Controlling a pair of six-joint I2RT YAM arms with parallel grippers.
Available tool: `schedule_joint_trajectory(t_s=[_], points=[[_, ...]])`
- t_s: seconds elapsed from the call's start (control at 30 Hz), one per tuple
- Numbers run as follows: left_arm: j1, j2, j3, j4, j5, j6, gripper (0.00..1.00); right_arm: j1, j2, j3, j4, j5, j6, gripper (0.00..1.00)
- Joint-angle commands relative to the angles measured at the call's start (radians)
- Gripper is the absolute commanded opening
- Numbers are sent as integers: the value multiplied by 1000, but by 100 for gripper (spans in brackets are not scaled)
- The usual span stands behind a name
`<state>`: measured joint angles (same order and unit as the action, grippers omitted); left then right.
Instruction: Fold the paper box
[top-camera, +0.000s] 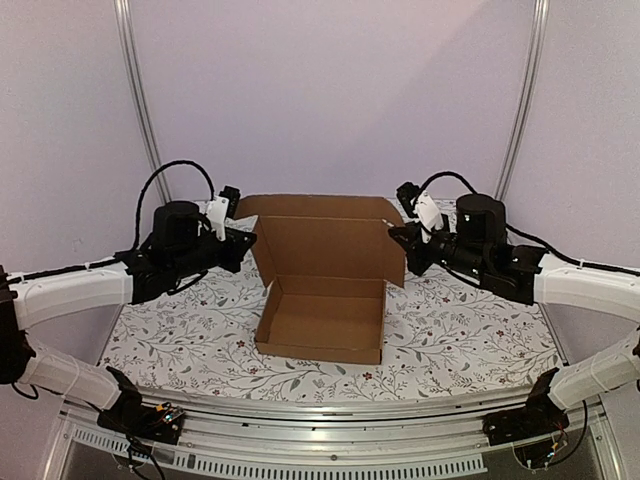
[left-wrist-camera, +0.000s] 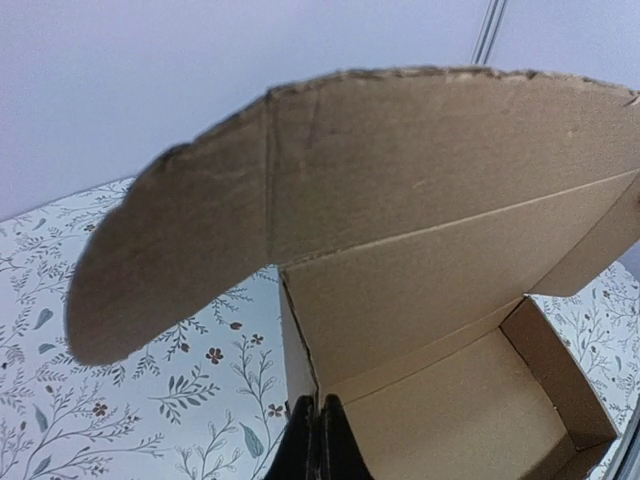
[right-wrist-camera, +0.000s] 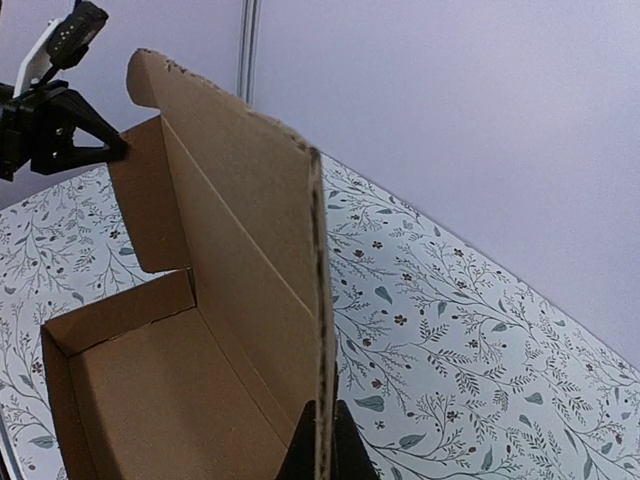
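The paper box (top-camera: 320, 325) is brown cardboard, standing mid-table as a shallow tray with its lid (top-camera: 330, 245) raised upright at the back. My left gripper (top-camera: 250, 240) is at the lid's left edge. In the left wrist view its fingers (left-wrist-camera: 305, 440) are pressed together where the box's (left-wrist-camera: 450, 200) left corner edge runs down to them. My right gripper (top-camera: 398, 243) is shut on the lid's right side flap. In the right wrist view that flap's (right-wrist-camera: 230, 250) edge passes between the black fingers (right-wrist-camera: 345, 450). The left gripper (right-wrist-camera: 118, 150) also shows there, touching the far flap.
A floral tablecloth (top-camera: 470, 330) covers the table. An aluminium rail (top-camera: 330, 430) runs along the near edge, with both arm bases at its ends. Two metal posts (top-camera: 140, 90) stand at the back against lilac walls.
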<state>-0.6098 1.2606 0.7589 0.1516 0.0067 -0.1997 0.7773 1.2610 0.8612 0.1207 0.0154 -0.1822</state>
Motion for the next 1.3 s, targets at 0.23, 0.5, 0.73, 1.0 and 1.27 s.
schedule_joint_trajectory(t_s=[0.23,0.5,0.73,1.0,1.27], points=[[-97,-43,-55,-26,-117,-54,0,83,63,-61,260,393,262,0],[-131,-15,-14,-41,-114,-123,0,167,129,-56,319,568,308,0],[-175,34,34,-65,-110,-159,0,218,167,-51,323,690,365,0],[-223,63,54,-92,-146,-159,0,247,185,-14,270,803,455,0],[-248,84,67,-99,-162,-156,0,269,218,23,232,824,551,0]])
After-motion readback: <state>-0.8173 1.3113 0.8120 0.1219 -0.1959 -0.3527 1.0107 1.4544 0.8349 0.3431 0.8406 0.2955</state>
